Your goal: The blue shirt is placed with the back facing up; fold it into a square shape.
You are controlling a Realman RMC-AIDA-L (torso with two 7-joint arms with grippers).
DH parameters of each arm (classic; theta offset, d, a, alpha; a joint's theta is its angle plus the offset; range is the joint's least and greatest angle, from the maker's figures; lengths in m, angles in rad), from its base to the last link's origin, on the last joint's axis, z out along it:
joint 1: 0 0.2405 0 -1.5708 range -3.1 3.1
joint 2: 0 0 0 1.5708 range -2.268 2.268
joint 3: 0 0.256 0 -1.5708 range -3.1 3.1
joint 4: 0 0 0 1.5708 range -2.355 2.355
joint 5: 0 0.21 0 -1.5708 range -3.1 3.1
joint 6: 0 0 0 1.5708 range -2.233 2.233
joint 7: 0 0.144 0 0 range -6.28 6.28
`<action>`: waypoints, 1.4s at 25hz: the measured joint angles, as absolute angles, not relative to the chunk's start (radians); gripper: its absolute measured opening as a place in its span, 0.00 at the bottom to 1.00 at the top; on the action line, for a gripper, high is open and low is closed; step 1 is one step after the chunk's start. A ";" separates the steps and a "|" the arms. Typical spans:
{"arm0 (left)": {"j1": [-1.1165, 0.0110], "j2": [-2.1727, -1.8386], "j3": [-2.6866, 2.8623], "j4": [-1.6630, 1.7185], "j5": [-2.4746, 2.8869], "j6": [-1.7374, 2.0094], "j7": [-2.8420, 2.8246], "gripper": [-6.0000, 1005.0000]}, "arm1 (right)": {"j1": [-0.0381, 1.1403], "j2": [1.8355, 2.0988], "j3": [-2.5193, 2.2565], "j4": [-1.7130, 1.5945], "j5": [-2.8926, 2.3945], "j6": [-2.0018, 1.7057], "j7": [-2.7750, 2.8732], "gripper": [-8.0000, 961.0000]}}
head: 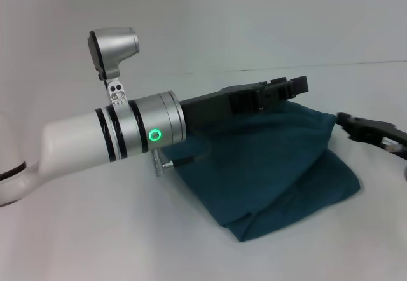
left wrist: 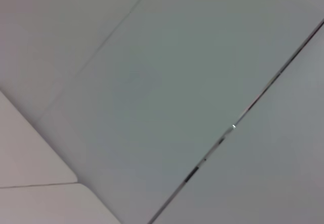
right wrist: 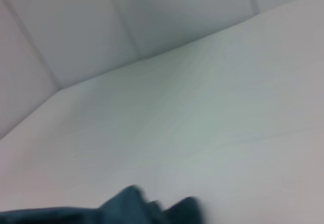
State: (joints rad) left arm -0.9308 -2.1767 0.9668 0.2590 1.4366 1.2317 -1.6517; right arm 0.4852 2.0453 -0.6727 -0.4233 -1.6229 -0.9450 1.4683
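Observation:
The blue shirt point(head: 273, 166) lies on the white table point(head: 95, 230) as a partly folded, rumpled bundle, with a folded flap toward the front. My left arm reaches across the head view, and its gripper point(head: 289, 89) is raised over the shirt's far edge. My right gripper point(head: 346, 121) is at the right, right beside the shirt's far right corner. A bit of the shirt's edge point(right wrist: 126, 209) shows in the right wrist view. The left wrist view shows only pale panels, with no shirt.
The left arm's silver wrist with a green light point(head: 154, 135) hangs mostly beside the shirt's far left corner. The white table surface point(right wrist: 202, 122) meets a pale wall point(head: 254, 14) behind.

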 joint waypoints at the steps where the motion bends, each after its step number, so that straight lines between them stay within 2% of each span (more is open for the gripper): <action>1: -0.930 -2.177 0.968 0.261 1.437 1.239 -1.652 0.35 | 0.476 2.045 -0.659 -0.428 -1.623 -0.945 1.469 0.01; 6: -0.881 -2.177 0.963 0.303 1.428 1.299 -1.649 0.60 | 0.420 2.037 -0.594 -0.462 -1.623 -0.966 1.469 0.02; 12: -0.777 -2.177 0.954 0.383 1.407 1.364 -1.640 0.80 | 0.401 2.006 -0.574 -0.478 -1.627 -1.105 1.472 0.16; 17: -0.715 -2.176 0.944 0.413 1.407 1.415 -1.606 0.91 | 0.439 1.993 -0.584 -0.528 -1.679 -1.169 1.550 0.24; 21: -0.675 -2.174 0.942 0.432 1.407 1.453 -1.557 0.91 | 0.508 1.981 -0.585 -0.579 -1.792 -1.177 1.663 0.31; 27: -0.622 -2.172 0.941 0.461 1.418 1.493 -1.509 0.91 | 0.683 1.931 -0.595 -0.593 -2.041 -1.166 1.919 0.39; 31: -0.583 -2.170 0.939 0.467 1.434 1.522 -1.440 0.91 | 0.746 1.922 -0.601 -0.604 -2.147 -1.162 2.029 0.44; 35: -0.557 -2.170 0.932 0.467 1.446 1.520 -1.402 0.91 | 0.795 1.931 -0.627 -0.631 -2.247 -1.130 2.153 0.49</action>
